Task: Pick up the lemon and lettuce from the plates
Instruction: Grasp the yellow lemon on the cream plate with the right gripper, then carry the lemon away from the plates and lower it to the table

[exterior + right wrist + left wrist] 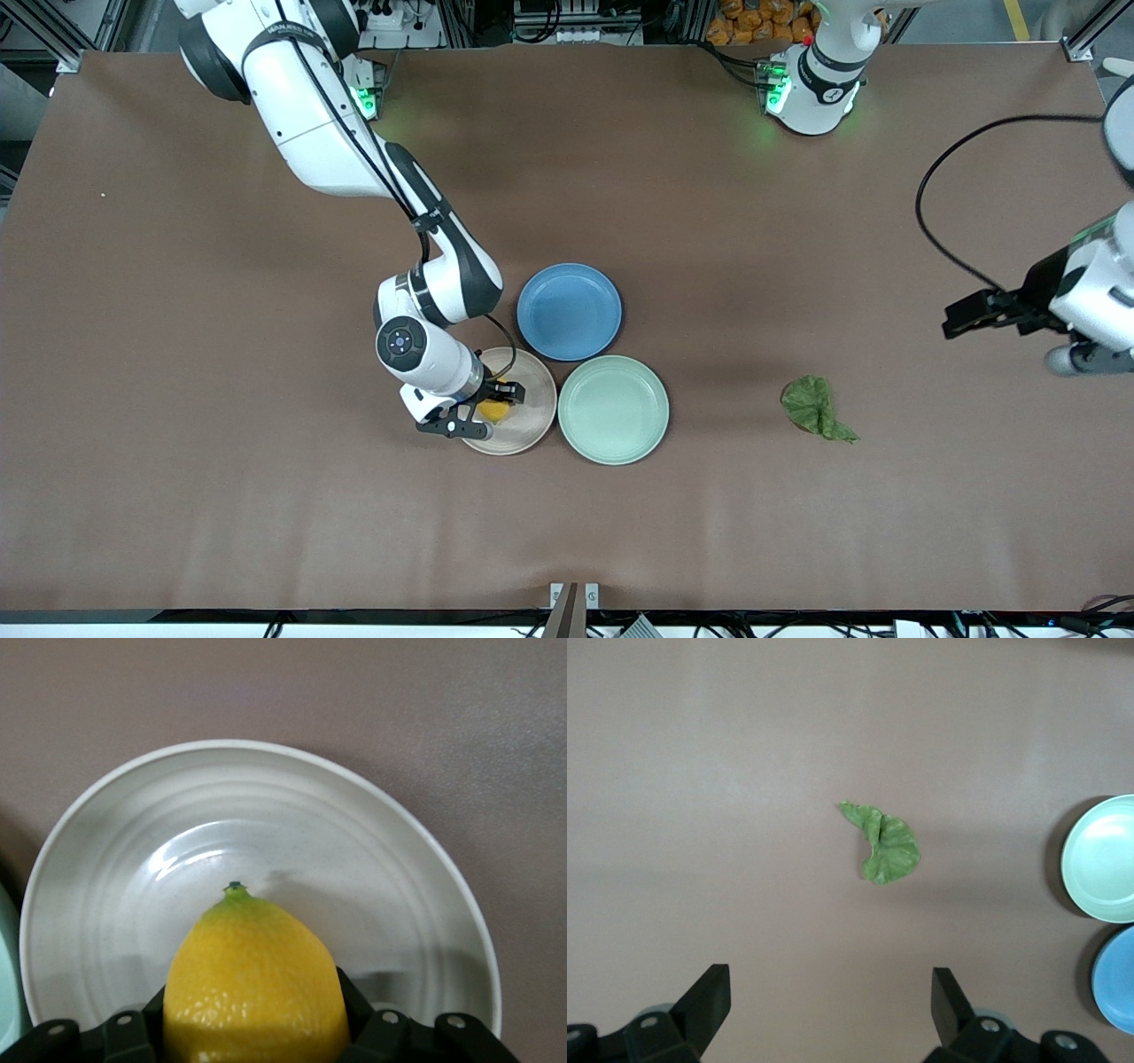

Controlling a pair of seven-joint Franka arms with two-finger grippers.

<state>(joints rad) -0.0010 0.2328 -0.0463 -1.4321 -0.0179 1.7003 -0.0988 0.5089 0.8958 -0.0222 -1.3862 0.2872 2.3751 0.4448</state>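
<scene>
Nearest first, then farther from the front camera.

Beige plate: one of the two nearer plates; it holds the lemon and touches the mint plate at its 3 o'clock.
Lemon: on the beige plate, at about 9 o'clock from the plate's centre, not yet lifted by the look of it.
Right gripper: down on the beige plate, its two fingers pressed against the lemon's sides; the right wrist view shows the fruit filling the gap between them.
Mint plate: bare, beside the beige plate toward the left arm's end of the table.
Lettuce leaf: flat on the brown table, at 3 o'clock from the mint plate and well apart from it; on no plate.
Left gripper: in the air over bare table near the left arm's end, at roughly 1 o'clock from the leaf, fingers spread wide and holding nothing.
Blue plate: farthest plate, bare, at 12 o'clock from the seam between the other two.
Progress: the lettuce seems already off its plate; the lemon is gripped, and lifting it clear is what remains.
</scene>
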